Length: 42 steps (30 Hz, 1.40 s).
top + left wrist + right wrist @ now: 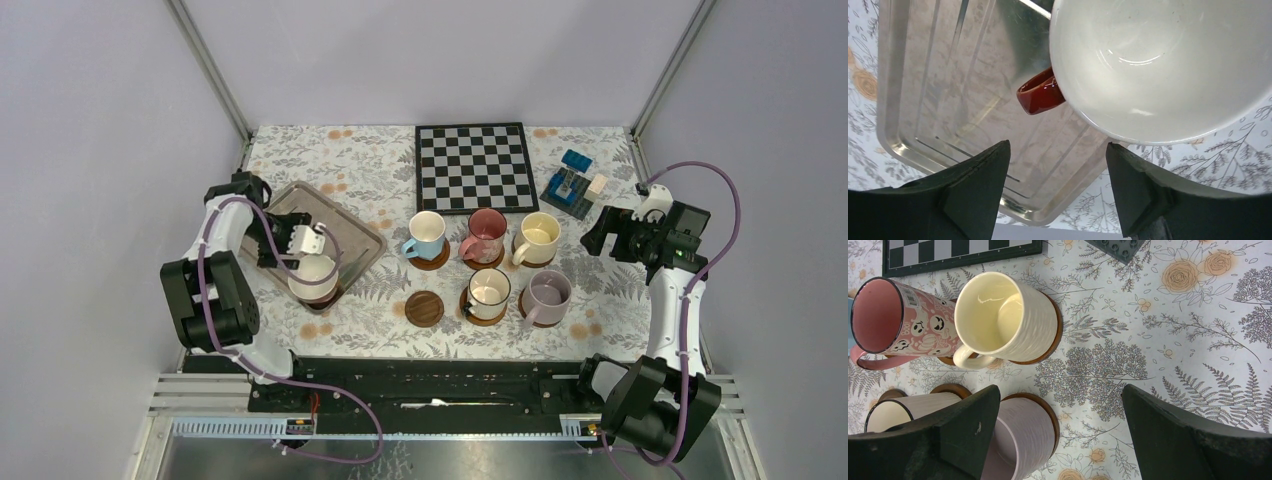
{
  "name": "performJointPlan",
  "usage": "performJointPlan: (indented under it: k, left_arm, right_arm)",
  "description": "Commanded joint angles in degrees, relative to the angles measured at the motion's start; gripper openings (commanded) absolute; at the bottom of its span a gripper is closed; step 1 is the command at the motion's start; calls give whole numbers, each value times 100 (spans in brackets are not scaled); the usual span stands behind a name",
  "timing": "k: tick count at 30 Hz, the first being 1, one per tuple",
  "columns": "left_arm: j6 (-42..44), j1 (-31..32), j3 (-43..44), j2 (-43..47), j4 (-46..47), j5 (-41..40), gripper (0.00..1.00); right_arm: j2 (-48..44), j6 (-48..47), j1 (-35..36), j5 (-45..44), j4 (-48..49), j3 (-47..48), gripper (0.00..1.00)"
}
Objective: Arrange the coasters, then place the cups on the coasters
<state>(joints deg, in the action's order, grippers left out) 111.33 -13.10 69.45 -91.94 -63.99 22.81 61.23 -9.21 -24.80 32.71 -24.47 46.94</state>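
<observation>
White-lined cup (1158, 65) sits ahead of the wide-spread left end effector (1058, 150).

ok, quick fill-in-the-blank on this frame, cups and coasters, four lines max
____ cups stand on coasters; one coaster is bare.
In the top view's far row, the ____ cup sits between the light blue cup and the cream-yellow cup.
The sixth cup stands on the metal ____.
The left gripper and right gripper are both ____.
Missing: five; pink; tray; open.

The bare coaster (424, 308) lies open from near and left. A dark-rimmed cup (489, 292) stands just right, a blue cup (425, 237) on its far side.
</observation>
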Motion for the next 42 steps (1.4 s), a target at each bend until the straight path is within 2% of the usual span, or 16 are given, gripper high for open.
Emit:
performJointPlan:
  k: [1, 9, 15, 21, 25, 32, 42]
  left_arm:
    - [1611, 171, -39, 279, -59, -12, 77]
    - [2195, 693, -424, 370, 84, -403, 81]
    - [2592, 814, -672, 385, 219, -675, 81]
    - [2909, 888, -839, 534, 225, -510, 81]
    - [3209, 928, -1166, 789, 546, -444, 83]
    - [2844, 1166, -856, 599, 622, -441, 83]
    - [3545, 1284, -1255, 863, 576, -439, 84]
  right_arm:
    - [5, -32, 28, 184, 171, -17, 98]
    - [55, -81, 28, 149, 130, -46, 98]
    - [85, -111, 28, 104, 116, -51, 98]
    - [131, -80, 28, 91, 113, -29, 98]
    - [158, -47, 28, 112, 109, -22, 98]
    - [153, -35, 28, 121, 92, -13, 98]
    - [179, -37, 28, 83, 69, -26, 98]
